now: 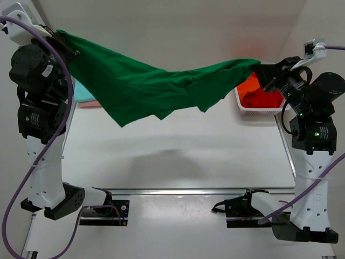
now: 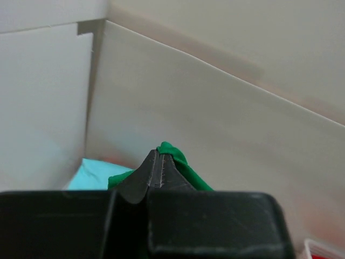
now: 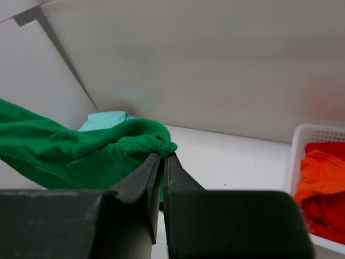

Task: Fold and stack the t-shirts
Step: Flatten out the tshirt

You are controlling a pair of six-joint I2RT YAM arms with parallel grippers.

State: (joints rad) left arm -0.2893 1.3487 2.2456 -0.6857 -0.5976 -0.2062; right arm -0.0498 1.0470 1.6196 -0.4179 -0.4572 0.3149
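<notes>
Basket [image 3: 323, 131] held red shirt [image 3: 329, 216], orange shirt [image 3: 318, 172].
Left of it, green shirt [image 1: 140, 86] hung over table [image 1: 188, 162], clamped by left gripper [image 2: 159, 155], right gripper [image 3: 163, 157].

left arm [image 1: 44, 156] raised far left | left gripper [image 2: 160, 155] clamped on green shirt [image 1: 140, 86] | right arm [image 1: 312, 167] raised far right | right gripper [image 3: 163, 157] clamped likewise

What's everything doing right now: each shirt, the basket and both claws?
green t-shirt, up in the air, stretched out, sagging in the middle.
left claw, shut on one end of it.
right claw, shut on the other end.
teal t-shirt, lying at the back left, partly hidden.
basket, upright, holding two shirts.
orange t-shirt, crumpled in the basket.
red t-shirt, crumpled beside it.
</notes>
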